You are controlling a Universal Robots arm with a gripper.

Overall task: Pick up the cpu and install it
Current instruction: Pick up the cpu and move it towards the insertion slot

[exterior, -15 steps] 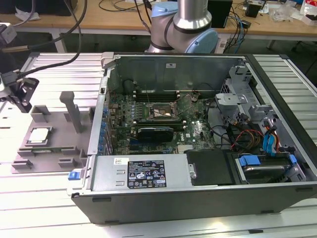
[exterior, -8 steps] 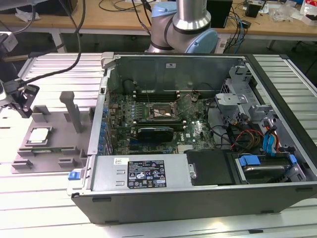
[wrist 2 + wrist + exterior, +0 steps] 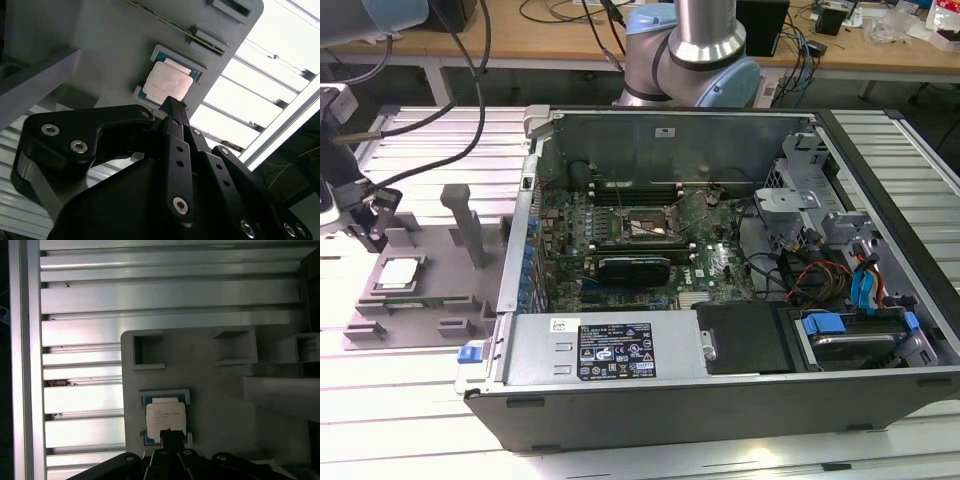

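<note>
The small, flat, square cpu with its silvery top plate [image 3: 398,272] lies in its pocket on the grey plastic fixture tray [image 3: 430,300] at the exterior view's left. It is well apart from the open black computer case [image 3: 720,380] and its metal-framed motherboard socket [image 3: 642,226]. The black claw [image 3: 171,104] hangs close over the chip's edge, fingers pressed together and holding nothing, so I judge that neither pick-up nor install is done yet.

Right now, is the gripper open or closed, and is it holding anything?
Gripper: closed, holding nothing. Its tip is by the edge of the cpu, which lies in its tray.
</note>
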